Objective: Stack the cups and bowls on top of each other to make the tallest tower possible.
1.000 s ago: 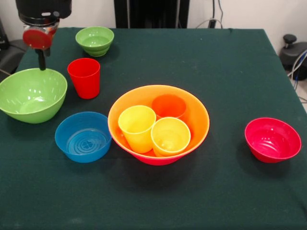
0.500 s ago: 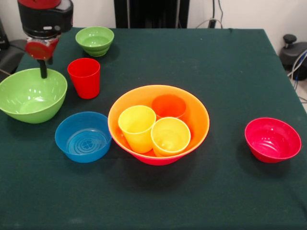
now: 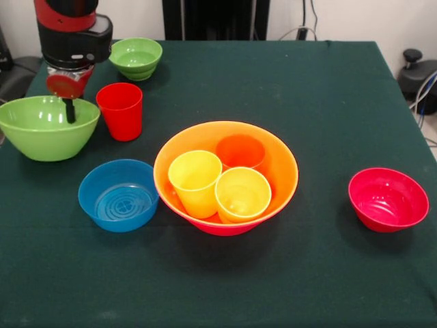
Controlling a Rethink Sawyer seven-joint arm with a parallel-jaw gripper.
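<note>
My gripper [image 3: 69, 111] comes down over the far rim of the medium-large green bowl [image 3: 39, 137] at the left and is shut on that rim. One dark finger shows inside the bowl, which sits tipped and raised off the cloth. The red cup [image 3: 121, 113] stands upright just right of it. At the centre is the tower: the large orange bowl [image 3: 276, 160] nested in the pink bowl [image 3: 225, 229]. It holds two yellow cups [image 3: 194, 181] [image 3: 242, 196] and an orange cup [image 3: 240, 150]. Loose bowls: blue [image 3: 117, 197], small green [image 3: 135, 57], small red [image 3: 387, 199].
The dark green tablecloth [image 3: 307, 89] covers the table. A black device with cables [image 3: 416, 75] sits off the table's right edge. The blue bowl lies between the green bowl and the tower.
The gripper has come down and moved right onto the green bowl's far rim. The bowl now looks tipped and lifted, shown more from the side. Everything else is unmoved.
</note>
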